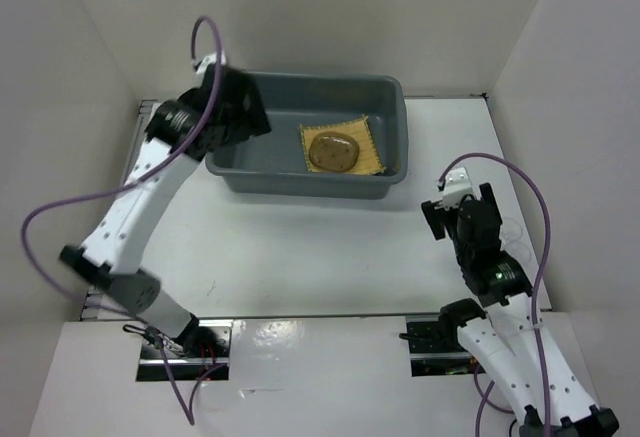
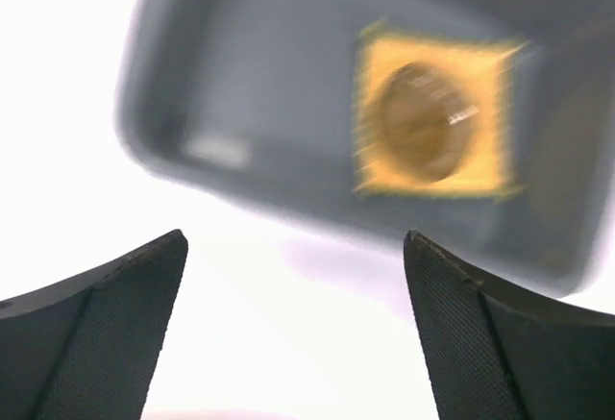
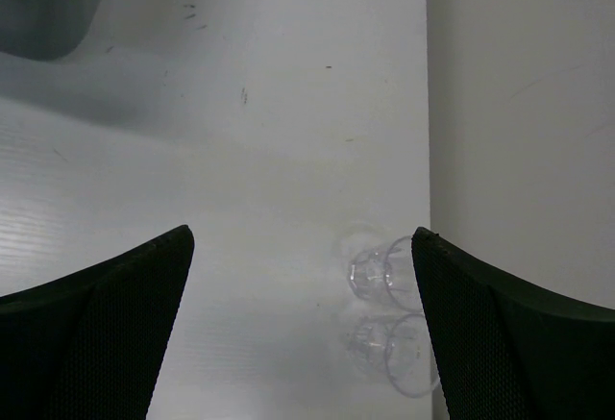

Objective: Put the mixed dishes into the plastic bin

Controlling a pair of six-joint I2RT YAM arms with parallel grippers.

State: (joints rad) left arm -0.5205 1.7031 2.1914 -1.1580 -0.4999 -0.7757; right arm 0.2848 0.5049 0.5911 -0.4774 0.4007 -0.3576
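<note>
The dark grey plastic bin (image 1: 322, 81) stands at the back of the table. Inside its right half lies the square yellow mat (image 1: 366, 133) with a round brown saucer (image 1: 332, 152) on top. My left gripper (image 1: 238, 109) hovers over the bin's left end, its fingers hidden under the wrist. The blurred left wrist view shows that gripper (image 2: 293, 239) open and empty above the bin (image 2: 250, 84), mat (image 2: 480, 64) and saucer (image 2: 420, 120). My right gripper (image 3: 303, 234) is open and empty over the table, and two tiny clear cups (image 3: 380, 271) (image 3: 392, 348) stand upright beside its right finger.
A white wall (image 3: 519, 103) rises right behind the two cups. A corner of the bin (image 3: 43, 7) shows at the top left of the right wrist view. White walls enclose the table on the left, back and right (image 1: 560, 67).
</note>
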